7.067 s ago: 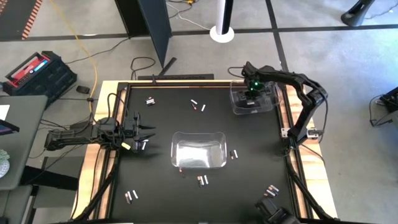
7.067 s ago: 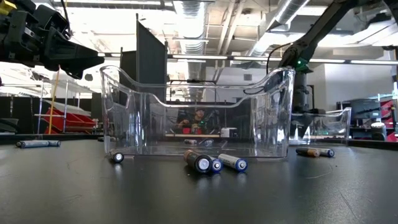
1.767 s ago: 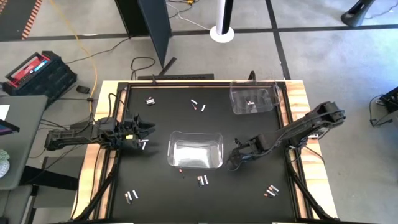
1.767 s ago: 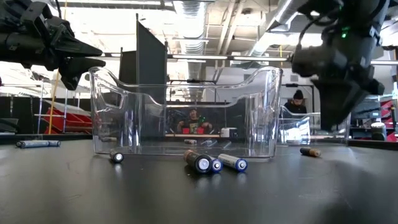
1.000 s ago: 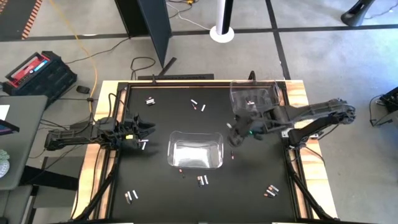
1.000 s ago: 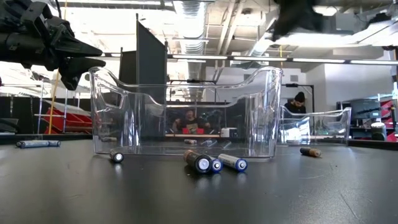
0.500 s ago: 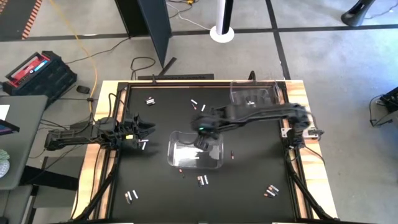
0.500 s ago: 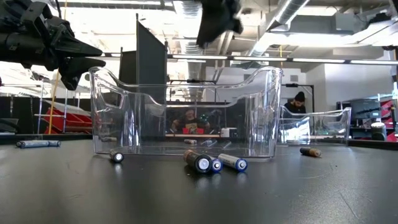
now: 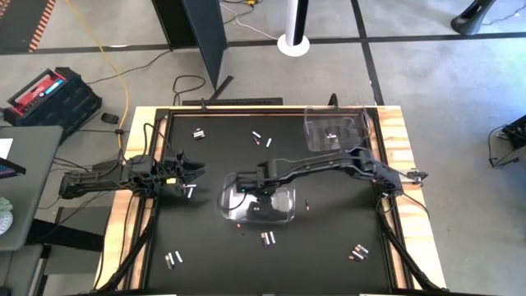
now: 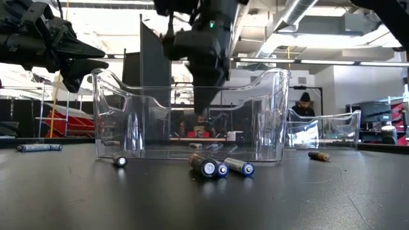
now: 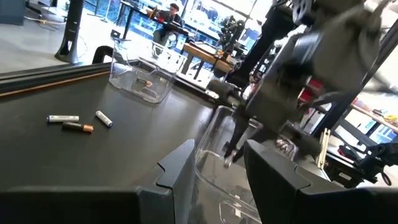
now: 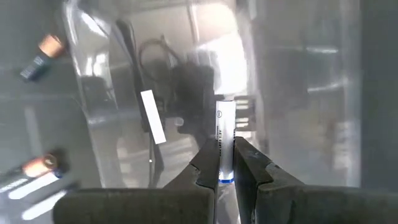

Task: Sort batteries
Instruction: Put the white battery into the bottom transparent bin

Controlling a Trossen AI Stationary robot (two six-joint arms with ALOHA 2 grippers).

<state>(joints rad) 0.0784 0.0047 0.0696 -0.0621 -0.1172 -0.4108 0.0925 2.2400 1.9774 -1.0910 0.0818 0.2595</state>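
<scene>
A silvery-white battery (image 12: 224,140) with a blue end is clamped upright between the jaws of the right gripper (image 9: 256,196), which hangs over the clear bin (image 9: 285,215) at the middle of the worktop (image 9: 329,247). A white battery (image 12: 152,124) lies inside that bin. 4 batteries (image 10: 220,167) lie on the worktop just in front of the bin, and 3 more (image 9: 357,252) sit near the front right corner. A second clear bin (image 9: 333,130) stands at the far right corner with a battery in it. The left gripper (image 9: 191,173) hovers near the left edge, jaws apart and holding nothing, with a battery (image 9: 191,191) just beside it.
</scene>
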